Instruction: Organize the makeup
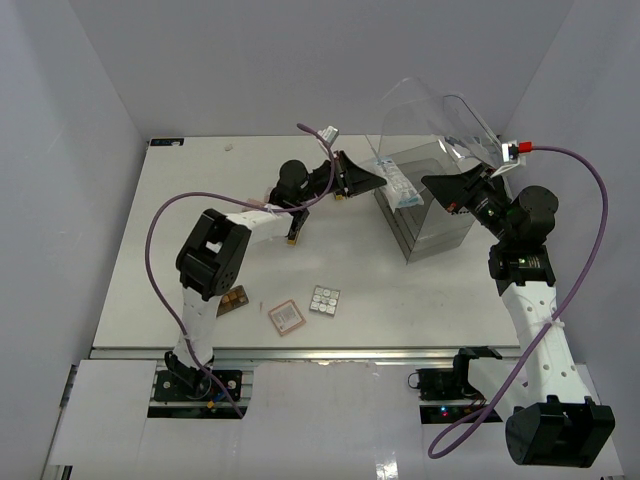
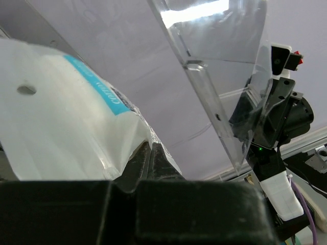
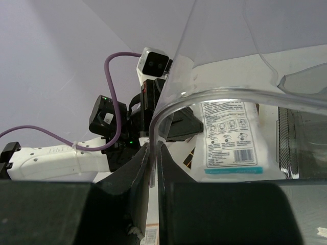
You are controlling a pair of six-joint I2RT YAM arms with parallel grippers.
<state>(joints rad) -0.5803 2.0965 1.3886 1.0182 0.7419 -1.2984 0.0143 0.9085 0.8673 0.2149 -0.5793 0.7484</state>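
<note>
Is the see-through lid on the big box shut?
No, the right pincer is pinching the edge of the clear lid and holds it tilted up above the box.

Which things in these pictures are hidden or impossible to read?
- Top view: brown palette, half hidden under the left arm.
- Top view: contents of the box, hazy through clear plastic and partly behind the packet.
- Right wrist view: packet's small print, too small, seen past the lid.
</note>
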